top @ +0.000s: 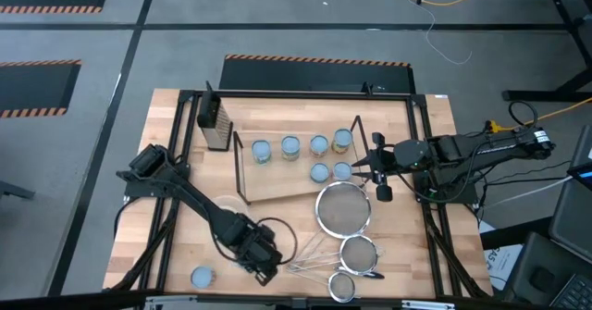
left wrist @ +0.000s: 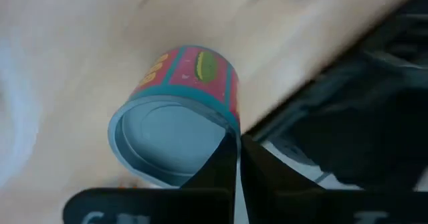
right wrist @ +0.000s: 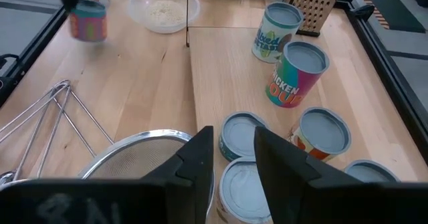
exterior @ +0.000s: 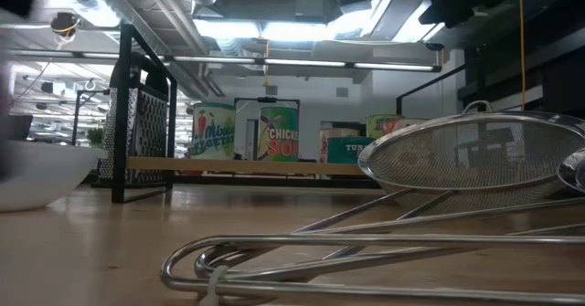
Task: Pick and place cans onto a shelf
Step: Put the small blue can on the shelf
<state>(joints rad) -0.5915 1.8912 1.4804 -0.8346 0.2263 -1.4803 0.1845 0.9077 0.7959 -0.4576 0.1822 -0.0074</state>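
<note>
"Looking at the lower left of the overhead frame, what is the left tool (top: 263, 260) doing?"

"Its fingers (left wrist: 224, 160) are pressed together, with the tips against the rim of a red-labelled can (left wrist: 180, 110). I cannot tell whether they pinch that rim."

"Where are the other cans (top: 290, 146)?"

"Six stand on the shelf (top: 277, 185) at the centre of the counter (top: 296, 111). One more can (top: 202, 276) stands alone near the bottom left corner."

"And the right tool (top: 370, 167)?"

"Centre right, at the shelf's end, just beside the nearest cans. Its fingers are partly apart and hold nothing."
</note>
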